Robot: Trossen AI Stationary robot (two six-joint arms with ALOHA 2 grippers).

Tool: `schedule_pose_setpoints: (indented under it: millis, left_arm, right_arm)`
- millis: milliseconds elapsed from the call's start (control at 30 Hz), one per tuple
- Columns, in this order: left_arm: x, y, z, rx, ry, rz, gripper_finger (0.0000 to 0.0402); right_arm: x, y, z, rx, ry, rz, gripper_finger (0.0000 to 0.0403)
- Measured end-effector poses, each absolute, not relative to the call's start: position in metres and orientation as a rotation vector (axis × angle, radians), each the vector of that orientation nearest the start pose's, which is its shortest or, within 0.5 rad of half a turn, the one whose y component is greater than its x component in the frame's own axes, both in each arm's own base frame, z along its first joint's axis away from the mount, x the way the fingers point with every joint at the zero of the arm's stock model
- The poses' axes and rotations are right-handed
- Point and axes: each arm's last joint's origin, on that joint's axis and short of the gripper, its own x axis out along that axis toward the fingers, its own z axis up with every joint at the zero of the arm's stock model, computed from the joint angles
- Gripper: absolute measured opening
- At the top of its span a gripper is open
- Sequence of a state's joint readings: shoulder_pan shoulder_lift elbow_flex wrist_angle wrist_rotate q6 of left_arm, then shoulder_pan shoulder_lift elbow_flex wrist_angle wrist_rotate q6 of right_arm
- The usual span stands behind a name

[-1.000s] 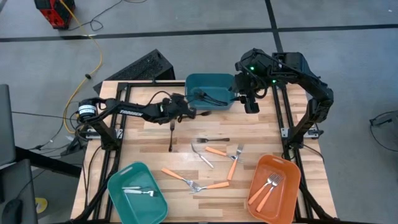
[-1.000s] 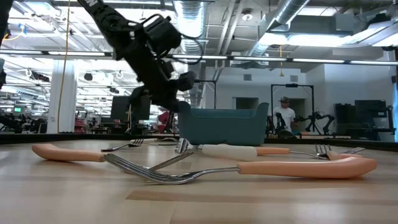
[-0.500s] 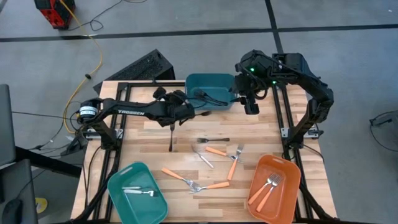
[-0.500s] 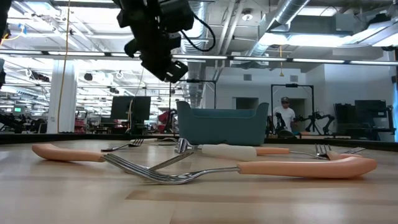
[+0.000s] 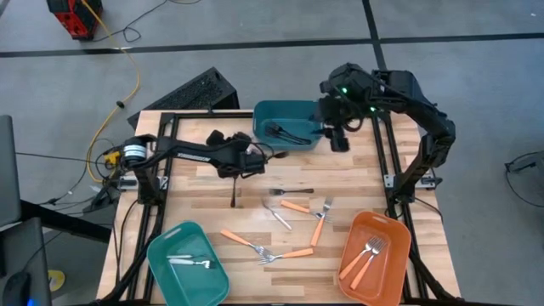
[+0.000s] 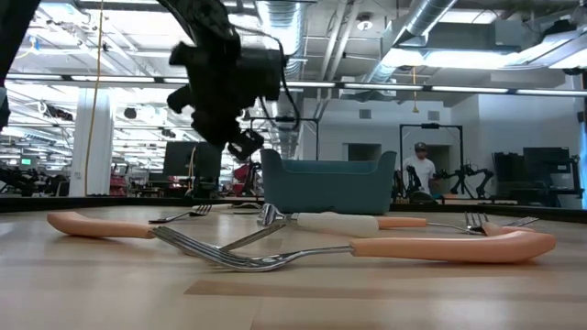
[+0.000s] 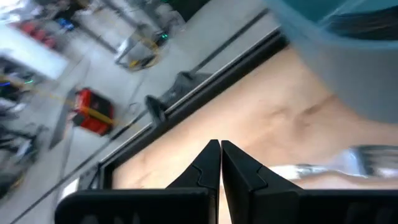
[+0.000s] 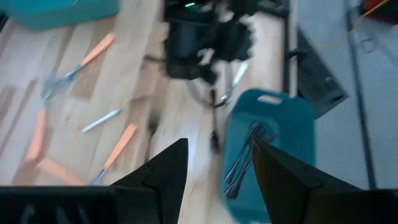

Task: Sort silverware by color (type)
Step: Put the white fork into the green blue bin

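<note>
While the left gripper [image 5: 253, 157] hovered with fingers shut and empty and the right gripper [image 5: 337, 138] stood open, the silverware [image 5: 293, 206] lay mid-surface, judged light, stiff, slippery, best pinched mid-handle.

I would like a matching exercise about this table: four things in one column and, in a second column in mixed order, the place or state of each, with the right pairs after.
Things:
1. dark teal plastic bin at the table's far edge
2. orange plastic bin
3. left claw
4. right claw

Places or states:
A. shut, above the wooden table, holding nothing
B. holds dark forks
C. open, beside the far bin
D. holds orange-handled forks

Pairs: 1-B, 2-D, 3-A, 4-C
</note>
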State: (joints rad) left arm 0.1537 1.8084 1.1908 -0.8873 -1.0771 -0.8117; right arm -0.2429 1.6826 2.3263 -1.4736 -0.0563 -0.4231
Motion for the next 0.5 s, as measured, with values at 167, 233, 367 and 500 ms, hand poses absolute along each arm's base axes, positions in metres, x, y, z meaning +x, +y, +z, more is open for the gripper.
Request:
schedule_pose_setpoints:
  millis: [167, 233, 367, 500]
  left_arm:
    - [0.295, 0.049, 0.235, 0.108, 0.848, 1.309, 0.0000]
    - [0.278, 0.041, 0.259, 0.099, 0.815, 1.289, 0.0000]
    - [0.242, 0.030, 0.302, 0.047, 0.701, 1.247, 0.0000]
    - [0.213, 0.023, 0.332, 0.012, 0.606, 1.191, 0.0000]
  right_arm:
    - [0.298, -0.084, 0.466, -0.276, 0.787, -0.046, 0.0192]
    - [0.315, -0.090, 0.447, -0.286, 0.765, -0.052, 0.0181]
    - [0.348, -0.095, 0.408, -0.320, 0.664, -0.063, 0.0151]
    - [0.382, -0.088, 0.371, -0.361, 0.509, -0.063, 0.0101]
